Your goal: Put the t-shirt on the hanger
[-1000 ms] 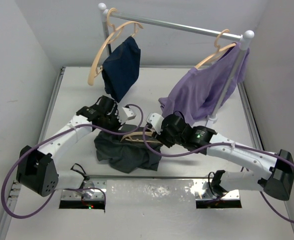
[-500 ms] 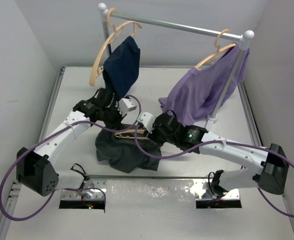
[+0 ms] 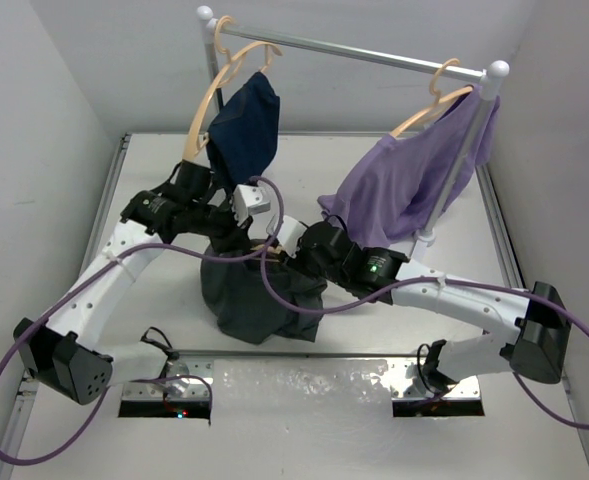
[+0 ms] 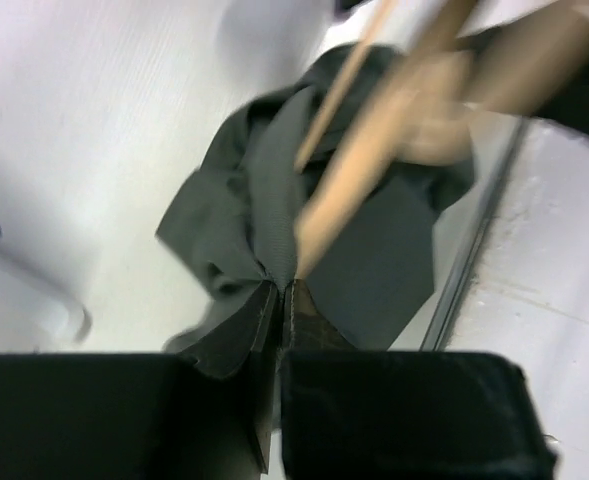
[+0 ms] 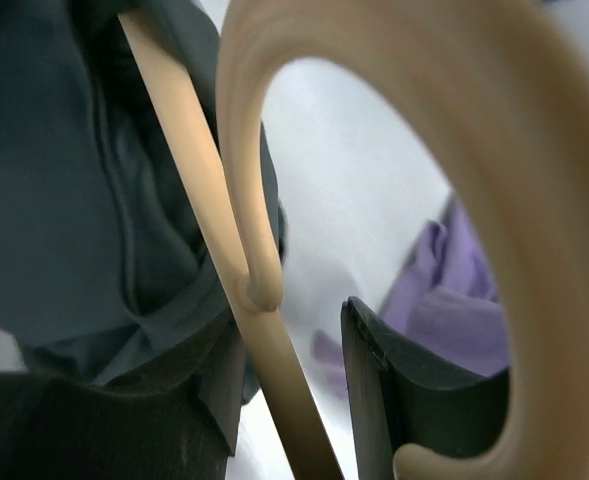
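Left gripper: I have it clamped tight on a fold of the t-shirt.
Right gripper: part-closed about the stem of the hanger.
Shirt position: one charcoal bundle draped between my two grippers, lower folds on the table.
Hangers: three; one in my grip, two on the rail.
Garments: three; also a navy garment and a lilac shirt, both hung.

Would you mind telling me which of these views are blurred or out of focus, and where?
Top external view: sharp and evenly lit, with soft shadows. Left wrist view: the hanger is smeared, the t-shirt weave fairly crisp. Right wrist view: the hanger's hook looms near the lens, soft-edged.
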